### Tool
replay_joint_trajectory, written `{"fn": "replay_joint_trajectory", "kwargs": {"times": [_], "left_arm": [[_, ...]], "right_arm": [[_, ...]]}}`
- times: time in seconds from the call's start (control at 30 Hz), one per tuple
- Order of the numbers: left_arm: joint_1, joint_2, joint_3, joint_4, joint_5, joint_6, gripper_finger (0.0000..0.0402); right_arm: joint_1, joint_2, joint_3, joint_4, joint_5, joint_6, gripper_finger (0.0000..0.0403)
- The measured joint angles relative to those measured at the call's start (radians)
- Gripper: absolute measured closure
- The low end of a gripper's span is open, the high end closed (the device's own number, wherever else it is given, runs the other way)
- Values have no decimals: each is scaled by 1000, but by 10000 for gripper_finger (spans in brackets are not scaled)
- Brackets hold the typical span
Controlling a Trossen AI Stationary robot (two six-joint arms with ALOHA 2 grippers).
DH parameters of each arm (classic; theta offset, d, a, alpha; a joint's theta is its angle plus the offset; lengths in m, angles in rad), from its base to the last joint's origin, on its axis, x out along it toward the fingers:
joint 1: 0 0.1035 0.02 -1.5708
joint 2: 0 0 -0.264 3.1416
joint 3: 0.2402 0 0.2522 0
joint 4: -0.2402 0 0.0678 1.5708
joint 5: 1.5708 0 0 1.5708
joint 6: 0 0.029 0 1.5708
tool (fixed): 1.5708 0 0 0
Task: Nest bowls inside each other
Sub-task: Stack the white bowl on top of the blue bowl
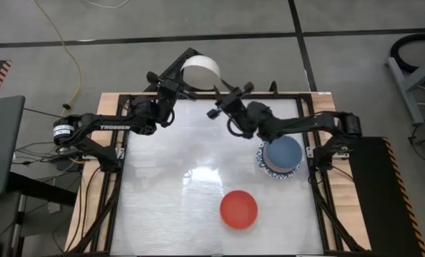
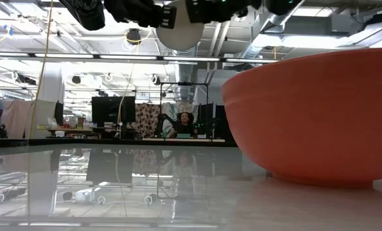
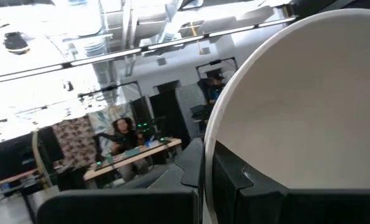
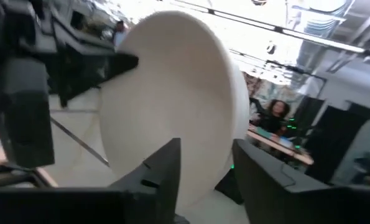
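Observation:
A cream bowl [image 1: 200,71] hangs in the air over the table's far edge, tipped onto its side, also in the low view [image 2: 178,32]. My left gripper [image 1: 175,84] is shut on its rim from the left. My right gripper [image 1: 218,91] comes from the right and is open. Its two fingers [image 4: 163,171] stand on either side of the cream bowl's [image 4: 172,93] edge with a gap. A red bowl [image 1: 238,209] sits upright on its base near the front. A blue bowl [image 1: 282,153] tops a stack of bowls at the right. My left gripper [image 3: 208,183] pinches the cream bowl's rim [image 3: 208,149], one finger on the inner side of the wall and one on the outer. The fingers come from the table's left, slanting upward. The bowl is lifted clear of the table and stands on edge.
The stack at the right rests on a white bowl with a blue-patterned rim [image 1: 263,165]. The red bowl [image 2: 312,115] fills the right of the low view. The glossy tabletop [image 1: 176,185] lies bare between the arms and the front. A person sits at a desk in the room behind.

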Motion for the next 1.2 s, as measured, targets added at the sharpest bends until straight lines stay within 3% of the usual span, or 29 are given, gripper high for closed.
{"fn": "replay_joint_trajectory", "kwargs": {"times": [0.13,0.27,0.83,0.97,1.2], "left_arm": [[3,0,0,3,-3,13,401],[7,0,0,3,-2,31,401],[23,0,0,0,39,-12,401],[23,0,0,-1,38,-13,401],[23,1,0,-13,67,-43,401]], "right_arm": [[-18,64,70,1,41,-48,197],[-29,108,110,1,75,-110,183],[-97,86,123,14,38,-97,223],[-110,88,123,14,36,-43,259],[-115,87,123,22,44,-32,381]]}}
